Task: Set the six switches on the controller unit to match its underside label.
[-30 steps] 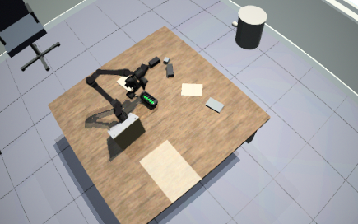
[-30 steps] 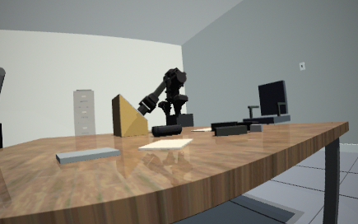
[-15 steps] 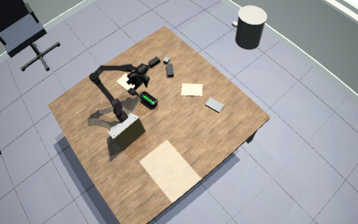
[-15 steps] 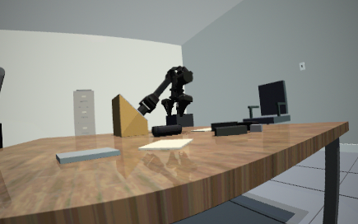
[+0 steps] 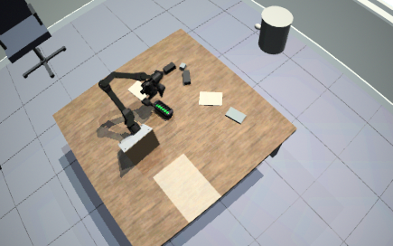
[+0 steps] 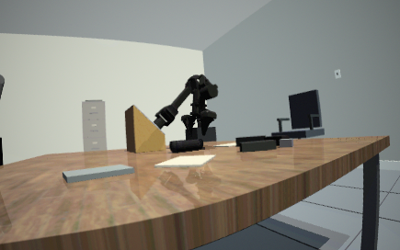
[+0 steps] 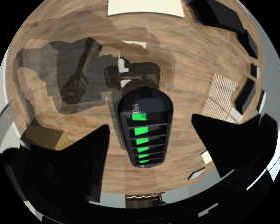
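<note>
The dark controller unit (image 5: 169, 116) (image 6: 186, 145) (image 7: 146, 101) lies on the bench, its switch side up, with a row of green switch ends showing in the top view and the wrist view. The green ends lie toward the left of the switches in the wrist view; which ends are pressed down is too small to tell. Its underside label is hidden. My gripper (image 5: 154, 96) (image 6: 197, 130) (image 7: 152, 123) is wide open and empty, pointing down above the bench close by the unit. In the wrist view the unit shows between the two fingertips, apart from both.
A wedge-shaped block (image 5: 144, 147) (image 6: 147, 135) stands by the arm's base. Dark modules (image 5: 170, 68) (image 5: 186, 77) and a small grey block (image 5: 182, 66) (image 6: 286, 142) lie beyond the gripper. Pale cards (image 5: 210, 99) (image 5: 135, 89), a grey-green plate (image 5: 236, 115) (image 6: 98, 173) and a large sheet (image 5: 187, 187) lie around.
</note>
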Robot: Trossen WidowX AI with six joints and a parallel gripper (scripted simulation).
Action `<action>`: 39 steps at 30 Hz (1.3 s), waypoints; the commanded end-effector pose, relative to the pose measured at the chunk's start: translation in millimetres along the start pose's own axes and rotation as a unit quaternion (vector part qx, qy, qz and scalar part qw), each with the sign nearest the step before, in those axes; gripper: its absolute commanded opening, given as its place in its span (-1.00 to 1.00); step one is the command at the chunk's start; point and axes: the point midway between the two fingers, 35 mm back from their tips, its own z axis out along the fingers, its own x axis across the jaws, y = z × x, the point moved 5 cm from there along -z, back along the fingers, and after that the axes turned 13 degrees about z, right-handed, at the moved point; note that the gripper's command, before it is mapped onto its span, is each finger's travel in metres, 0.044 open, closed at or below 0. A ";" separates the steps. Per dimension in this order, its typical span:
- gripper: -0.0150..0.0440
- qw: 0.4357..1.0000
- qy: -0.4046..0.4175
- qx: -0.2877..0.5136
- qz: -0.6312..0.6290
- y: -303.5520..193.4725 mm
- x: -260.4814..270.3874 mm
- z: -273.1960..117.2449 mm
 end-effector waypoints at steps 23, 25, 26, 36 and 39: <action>0.67 1.000 0.001 0.000 0.006 3.8 4.3 30.1; 0.62 1.000 0.001 0.000 0.006 3.8 4.3 30.1; 0.61 1.000 0.001 0.000 0.006 3.8 4.3 30.1; 0.61 1.000 0.001 0.000 0.006 3.7 4.2 29.9; 0.61 1.000 0.001 0.000 0.006 2.9 4.0 28.4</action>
